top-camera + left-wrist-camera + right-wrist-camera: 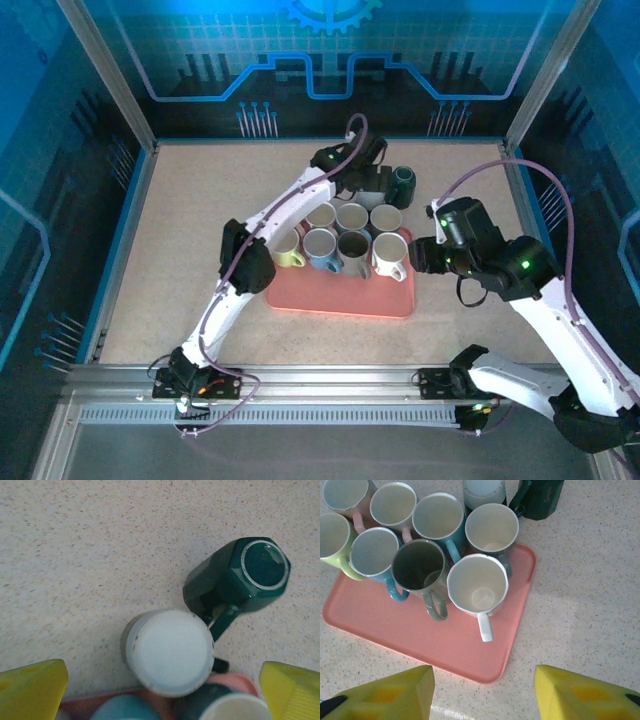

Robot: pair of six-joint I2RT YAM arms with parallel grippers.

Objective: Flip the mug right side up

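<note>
Two mugs stand upside down on the table behind the pink tray [340, 300]. One is a pale grey mug [170, 650], its flat base up. The other is a dark green mug [250, 575] just right of it, also seen from above [403, 185]. My left gripper [162, 675] hangs open over the pale mug, with a yellow finger well clear on each side and no contact. My right gripper [483, 672] is open and empty above the tray's near right corner [510, 670]. From there both upturned mugs show at the far edge, pale [484, 492] and green [540, 497].
Several upright mugs crowd the tray's far half, among them a white one [479, 585], a grey one [417, 567] and a light green one [288, 252]. The tray's near half [420, 635] is bare. Frame posts and walls ring the table.
</note>
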